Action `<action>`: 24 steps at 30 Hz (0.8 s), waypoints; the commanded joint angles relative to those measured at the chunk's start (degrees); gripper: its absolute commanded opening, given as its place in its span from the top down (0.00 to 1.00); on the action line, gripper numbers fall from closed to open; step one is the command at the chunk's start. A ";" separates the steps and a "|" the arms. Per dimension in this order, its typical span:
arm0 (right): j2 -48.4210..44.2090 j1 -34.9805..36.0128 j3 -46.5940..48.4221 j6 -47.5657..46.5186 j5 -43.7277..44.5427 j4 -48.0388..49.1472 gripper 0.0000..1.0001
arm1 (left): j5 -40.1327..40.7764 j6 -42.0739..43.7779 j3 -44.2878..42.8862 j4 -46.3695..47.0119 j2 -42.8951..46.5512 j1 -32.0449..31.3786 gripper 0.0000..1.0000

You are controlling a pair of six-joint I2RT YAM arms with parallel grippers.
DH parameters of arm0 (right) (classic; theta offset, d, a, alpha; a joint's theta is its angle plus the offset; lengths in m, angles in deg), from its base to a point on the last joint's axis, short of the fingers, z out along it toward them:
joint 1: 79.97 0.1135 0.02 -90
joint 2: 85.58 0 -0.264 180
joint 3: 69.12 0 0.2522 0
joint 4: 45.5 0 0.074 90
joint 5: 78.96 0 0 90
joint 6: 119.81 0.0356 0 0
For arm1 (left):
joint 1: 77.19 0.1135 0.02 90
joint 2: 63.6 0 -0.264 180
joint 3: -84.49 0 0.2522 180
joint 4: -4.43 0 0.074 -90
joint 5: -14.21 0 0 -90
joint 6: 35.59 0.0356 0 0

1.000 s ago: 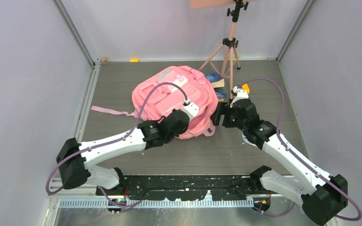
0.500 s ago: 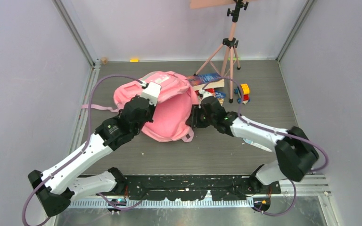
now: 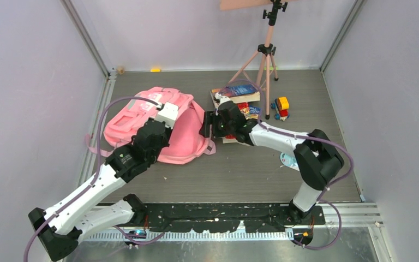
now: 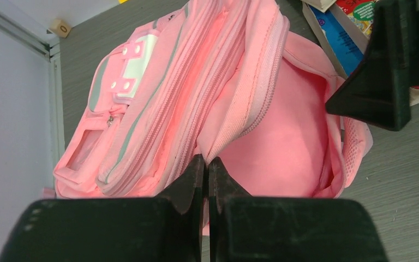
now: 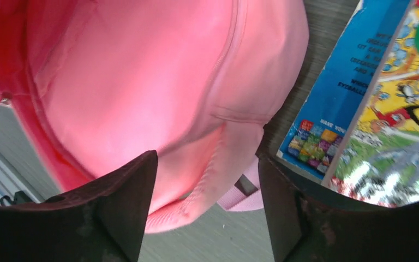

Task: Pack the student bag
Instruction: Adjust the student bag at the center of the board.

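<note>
Pink student bag (image 3: 121,121), pale grey-green patch (image 4: 133,68); blue book (image 5: 354,76); yellow-and-green cartoon-print book (image 5: 409,109); grey wood-grain table (image 3: 251,174).

This was a robotics lab test cell, not a lived-in room. Plain pale walls (image 3: 27,82) closed in 3 sides of a grey wood-grain table (image 3: 251,169), joined at the far corners by bare aluminium posts (image 3: 84,35). 2 white and black arms, the left arm (image 3: 95,183) and the right arm (image 3: 283,139), were bolted to a black plate (image 3: 223,210) along the near edge. A tripod (image 3: 265,60) stood at the far edge, beside the student bag (image 3: 142,117) and books (image 3: 234,91).
</note>
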 commanded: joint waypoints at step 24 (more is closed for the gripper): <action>-23.26 -29.58 -19.23 25.63 12.52 13.60 0.07 | -3.21 0.10 -0.44 5.92 0.50 3.36 1.00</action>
